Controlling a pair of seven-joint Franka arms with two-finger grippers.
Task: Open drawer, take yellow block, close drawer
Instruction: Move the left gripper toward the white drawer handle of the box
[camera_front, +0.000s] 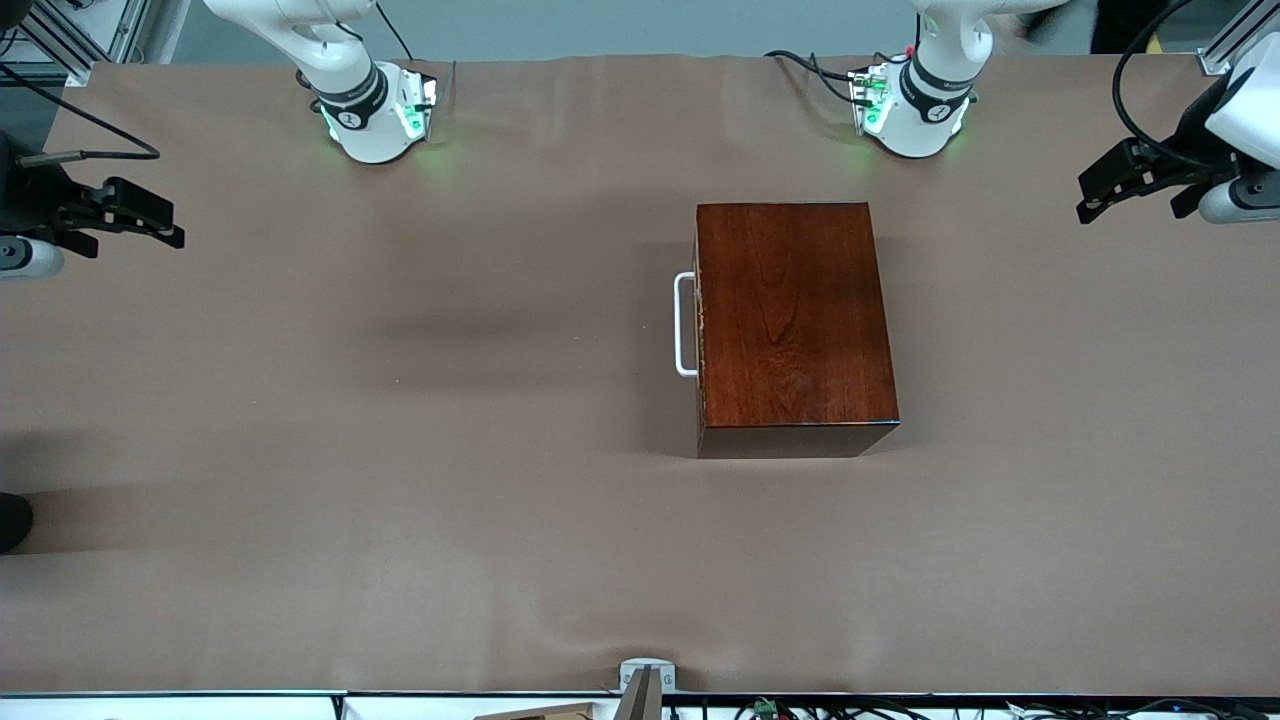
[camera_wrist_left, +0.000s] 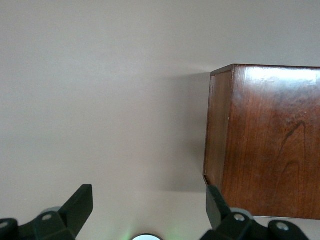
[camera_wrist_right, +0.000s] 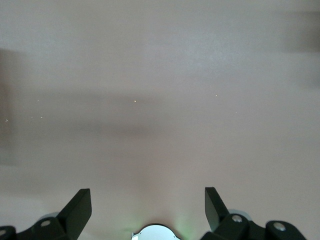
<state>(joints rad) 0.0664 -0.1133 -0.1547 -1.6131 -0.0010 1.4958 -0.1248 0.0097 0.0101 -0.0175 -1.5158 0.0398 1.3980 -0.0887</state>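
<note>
The glossy mahogany box stands mid-table, toward the left arm's end. Its drawer is pushed in flush; only the white bar handle sticks out, on the side that faces the right arm's end. The yellow block is hidden. My left gripper hangs open and empty over the table's edge at the left arm's end. In the left wrist view that gripper has a corner of the box ahead of it. My right gripper waits open over the right arm's end, and its wrist view shows the gripper above bare table.
A brown cloth covers the whole table. The arm bases stand along the edge farthest from the front camera. A small grey bracket sits at the edge nearest that camera.
</note>
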